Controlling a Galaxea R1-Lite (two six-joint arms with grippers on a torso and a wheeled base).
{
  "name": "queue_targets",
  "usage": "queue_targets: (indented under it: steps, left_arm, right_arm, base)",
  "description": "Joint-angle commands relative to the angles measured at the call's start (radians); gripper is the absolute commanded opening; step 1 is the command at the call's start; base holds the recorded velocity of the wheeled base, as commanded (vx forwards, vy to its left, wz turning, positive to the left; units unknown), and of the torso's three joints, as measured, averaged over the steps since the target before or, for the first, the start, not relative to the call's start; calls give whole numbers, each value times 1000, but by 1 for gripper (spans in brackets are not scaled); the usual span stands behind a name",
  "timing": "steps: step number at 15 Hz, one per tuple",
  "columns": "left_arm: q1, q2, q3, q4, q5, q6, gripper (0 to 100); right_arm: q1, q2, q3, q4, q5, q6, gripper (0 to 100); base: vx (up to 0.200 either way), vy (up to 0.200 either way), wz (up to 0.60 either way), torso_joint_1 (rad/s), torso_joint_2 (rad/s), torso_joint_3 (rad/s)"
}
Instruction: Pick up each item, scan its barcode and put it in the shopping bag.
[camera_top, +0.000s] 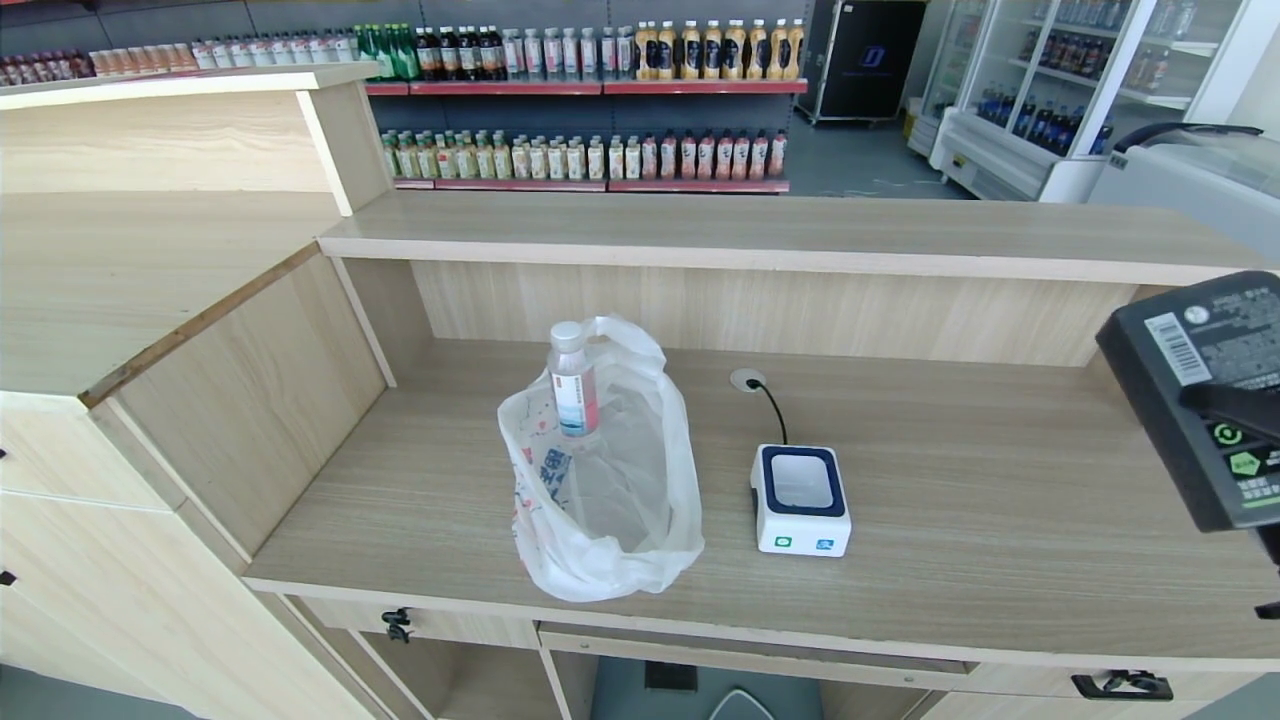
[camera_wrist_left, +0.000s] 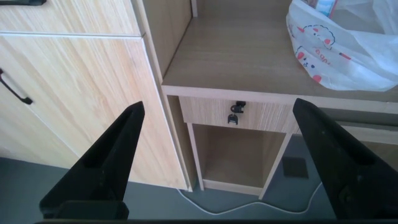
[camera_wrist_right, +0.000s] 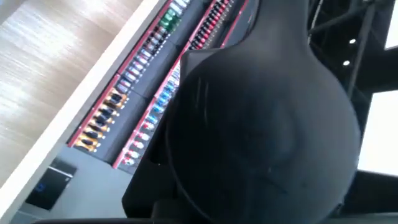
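The right end effector (camera_top: 1240, 412) pinches a flat matte-black package (camera_top: 1215, 480) above the right end of the wood-grain bench (camera_top: 1000, 480), well apart from the boxy white scanner (camera_top: 800, 500) and the crinkly translucent shopping bag (camera_top: 585, 565) holding an upright clear bottle (camera_top: 573, 390), while the left end effector (camera_wrist_left: 217, 115) has its wedge-shaped fingers (camera_wrist_left: 106, 168) spread.

1. Bag (camera_top: 660, 480): translucent white, red and blue print.
2. Bottle (camera_top: 572, 390): clear, white cap, red-and-white label.
3. Scanner (camera_top: 802, 500): white, navy frame.
4. Box (camera_top: 1170, 440): black, white barcode label, green marks.
5. Counter (camera_top: 1000, 480): pale woodgrain.

Head, left wrist: shared shopping bag (camera_top: 650, 470)
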Motion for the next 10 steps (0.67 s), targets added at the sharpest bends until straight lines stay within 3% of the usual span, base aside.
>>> queue_targets:
  steps: [1,7,10]
  left_arm:
    - [0,2,0,0,1,0,100]
    - [0,2,0,0,1,0,100]
    - [0,2,0,0,1,0,100]
  right_arm:
    - [53,-79,84,-86,-1,12,0]
    - [269,55,53,-126,-3,132,0]
    - [373,164,-27,-262,-3,184,0]
  base:
    - [0,0,0,0,0,0]
    - [0,0,0,0,0,0]
    - [0,0,0,0,0,0]
